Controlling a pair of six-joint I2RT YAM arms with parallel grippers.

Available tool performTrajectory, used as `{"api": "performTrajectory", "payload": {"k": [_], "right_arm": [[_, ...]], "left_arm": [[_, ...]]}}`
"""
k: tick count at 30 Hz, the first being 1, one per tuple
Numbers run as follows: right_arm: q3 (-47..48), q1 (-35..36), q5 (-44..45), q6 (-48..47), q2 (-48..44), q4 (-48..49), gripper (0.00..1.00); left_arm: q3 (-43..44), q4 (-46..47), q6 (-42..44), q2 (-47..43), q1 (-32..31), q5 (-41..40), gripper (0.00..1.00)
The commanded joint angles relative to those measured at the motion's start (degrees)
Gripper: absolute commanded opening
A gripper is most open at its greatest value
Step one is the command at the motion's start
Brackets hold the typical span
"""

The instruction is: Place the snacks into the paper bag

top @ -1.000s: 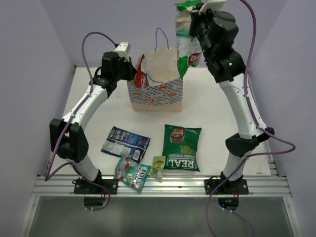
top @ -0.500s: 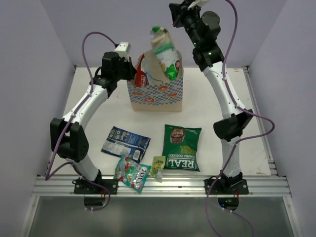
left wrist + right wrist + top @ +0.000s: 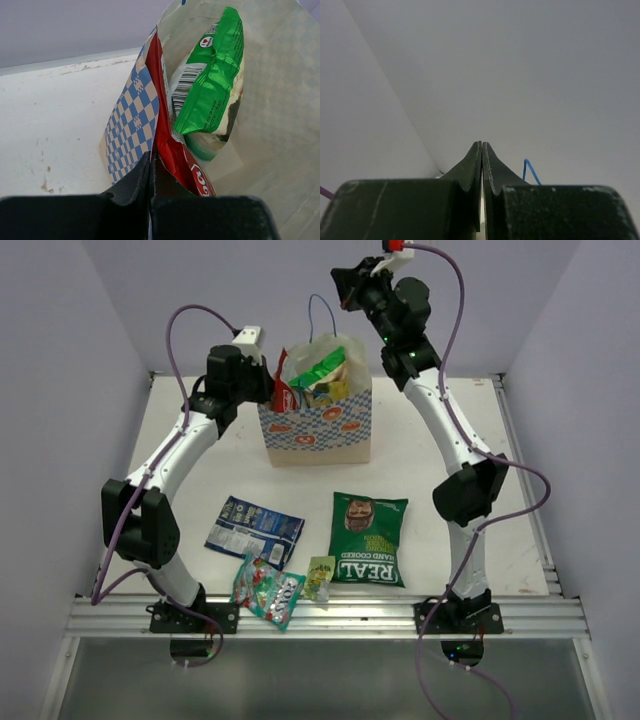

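The paper bag (image 3: 318, 428) stands upright at the back middle of the table. A red-yellow packet (image 3: 283, 392) and a green-white chip bag (image 3: 326, 366) stick out of its open top. My left gripper (image 3: 264, 390) is shut on the bag's left rim; in the left wrist view the jaws (image 3: 150, 161) pinch the checkered wall (image 3: 129, 125), with the red packet (image 3: 175, 150) and the green-white bag (image 3: 210, 85) inside. My right gripper (image 3: 342, 285) is shut and empty, high above the bag, facing the wall (image 3: 481, 145). The dark green "REAL" bag (image 3: 368, 538), dark blue packet (image 3: 253, 525), candy packet (image 3: 268, 592) and small sachet (image 3: 320, 577) lie on the table.
A blue string handle (image 3: 322, 312) stands up above the bag and also shows in the right wrist view (image 3: 530, 171). Purple walls close in the table on the left, back and right. A metal rail (image 3: 330, 615) runs along the near edge.
The right gripper has let go of the green-white chip bag, which has dropped into the paper bag. The right gripper has swung left and closed. The left arm has not moved.
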Motion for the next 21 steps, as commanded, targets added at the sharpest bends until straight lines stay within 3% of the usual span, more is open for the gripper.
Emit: {"api": "performTrajectory", "payload": {"k": [1,4,5,7,8,13,16,21], "right_arm": [[-3.62,-0.04,-2.87,1.34,-6.01,-0.41,0.00],[-11.77,1.01,-1.83,1.17,-12.85,-7.95,0.00],[-19.02,1.28,0.09,1.25,-15.23,-9.63,0.00],[-28.71,2.59,3.79,1.25,-24.10,-11.41,0.10],[-38.77,3.30,5.37,0.99,-27.08,-11.06,0.17],[-57.04,10.50,21.19,-0.33,-42.38,-18.16,0.74],[-64.87,13.41,24.02,3.44,-45.99,-25.28,0.93],[-82.79,17.79,23.84,10.90,-47.95,-26.00,0.94]], "left_arm": [[0.49,1.56,-0.81,0.20,-0.29,1.47,0.00],[-0.04,2.08,-0.64,-0.07,-0.29,1.29,0.00],[-0.30,2.17,-0.72,-0.07,-0.29,0.94,0.00],[-0.74,2.78,-0.64,-0.77,-0.29,0.76,0.00],[-1.52,3.22,-0.64,-1.12,-0.29,0.67,0.00],[-2.15,4.19,-0.46,-2.27,-0.29,0.32,0.00],[-2.15,4.19,-0.46,-2.35,-0.29,0.15,0.00],[-2.85,4.72,-1.08,-2.70,-0.29,0.32,0.00]]}}
